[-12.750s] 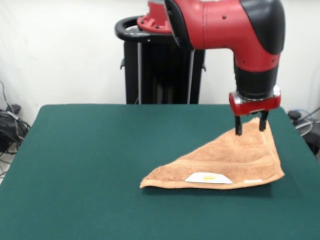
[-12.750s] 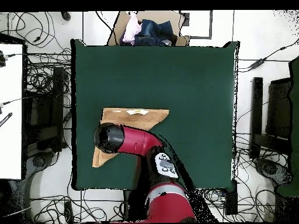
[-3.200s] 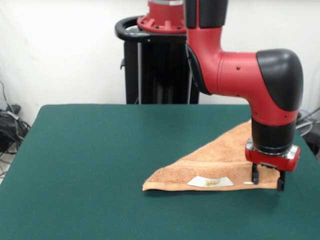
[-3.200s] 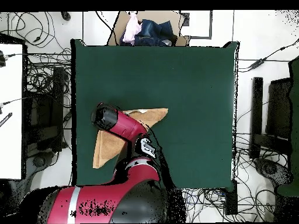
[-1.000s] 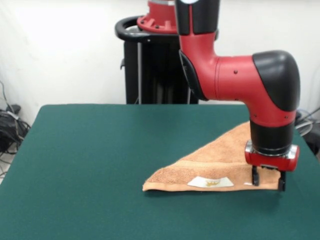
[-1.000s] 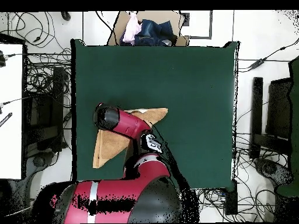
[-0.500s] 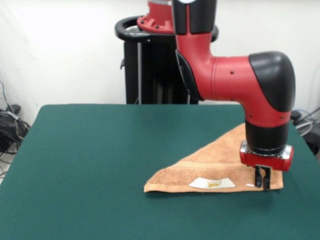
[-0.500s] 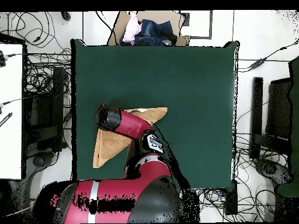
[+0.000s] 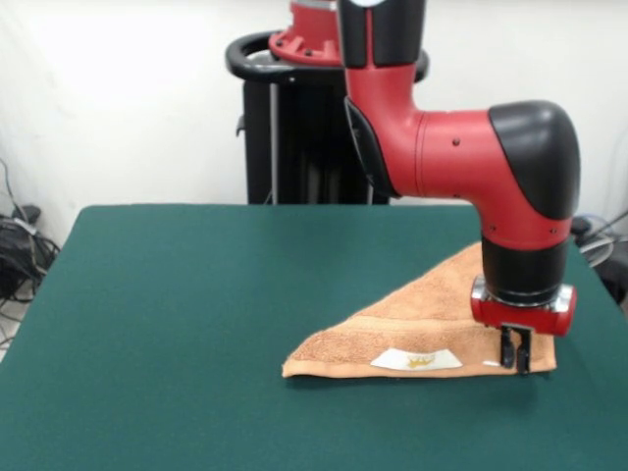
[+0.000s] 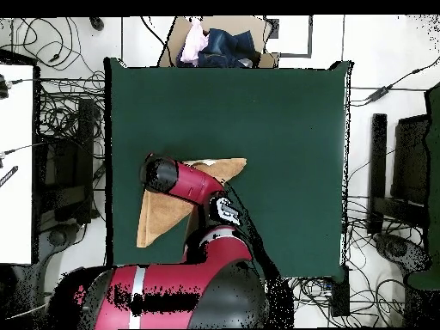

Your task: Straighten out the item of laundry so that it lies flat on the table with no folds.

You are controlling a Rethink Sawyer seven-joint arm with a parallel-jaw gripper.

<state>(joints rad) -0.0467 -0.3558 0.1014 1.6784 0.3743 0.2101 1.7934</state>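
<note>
**Operator:** Reporting from the remote station: the towel (image 9: 432,329) lies on the counter (image 9: 177,324), on the right of the front view, folded into a triangle. Its long folded edge runs diagonally from the near left to the far right. The white label (image 9: 416,360) faces up along the near side.

**Inspector:** And the gripper (image 9: 515,358)?

**Operator:** It stands at the near right corner of the towel. A second ago I had the jaws spread and straddling that corner; now they are drawn together, and I judge them clenched on the towel's corner layer. How many layers they caught, I cannot tell. The overhead view hides the contact under the arm (image 10: 185,182).

**Inspector:** What does that mean for the task?

**Operator:** The grasp step looks complete, but nothing is unfolded yet; the towel is as doubled as before. Next I would lift and carry the corner across to open the fold. The risk, in my judgement, is pinching both layers, which would drag the whole towel instead.
</note>
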